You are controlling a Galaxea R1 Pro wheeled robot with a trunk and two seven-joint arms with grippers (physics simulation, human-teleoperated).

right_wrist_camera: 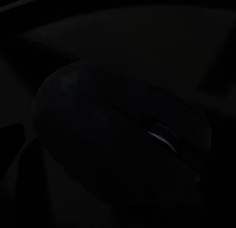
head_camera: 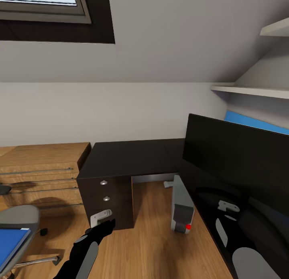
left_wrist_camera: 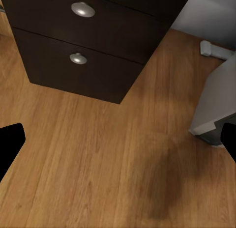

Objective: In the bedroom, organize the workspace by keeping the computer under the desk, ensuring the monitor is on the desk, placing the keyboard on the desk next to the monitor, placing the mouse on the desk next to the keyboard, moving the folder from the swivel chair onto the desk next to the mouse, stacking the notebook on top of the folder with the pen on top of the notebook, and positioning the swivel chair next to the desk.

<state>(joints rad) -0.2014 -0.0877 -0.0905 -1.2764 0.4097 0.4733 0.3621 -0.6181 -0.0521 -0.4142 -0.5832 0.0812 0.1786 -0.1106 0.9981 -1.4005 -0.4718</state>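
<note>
The glossy black desk (head_camera: 132, 156) runs along the wall and down the right side. The monitor (head_camera: 237, 158) stands on its right wing, black screen facing me. Under that wing stands the grey computer (head_camera: 182, 209) with a red mark; its corner is also visible as the computer (left_wrist_camera: 216, 100). At the lower left is the grey swivel chair (head_camera: 20, 221), with the blue folder (head_camera: 12, 241) lying on its seat. My left gripper (head_camera: 105, 226) (left_wrist_camera: 120, 142) hangs open over the wooden floor in front of the desk drawers (left_wrist_camera: 83, 56). The right wrist view is nearly black, with a dark rounded shape that may be the mouse (right_wrist_camera: 123, 144).
A light wooden cabinet (head_camera: 40, 170) stands left of the desk. White shelves (head_camera: 249, 90) hang at the upper right under a sloped ceiling. A blue strip (head_camera: 257, 124) peeks out behind the monitor. Wooden floor (head_camera: 152, 239) lies between the drawers and the computer.
</note>
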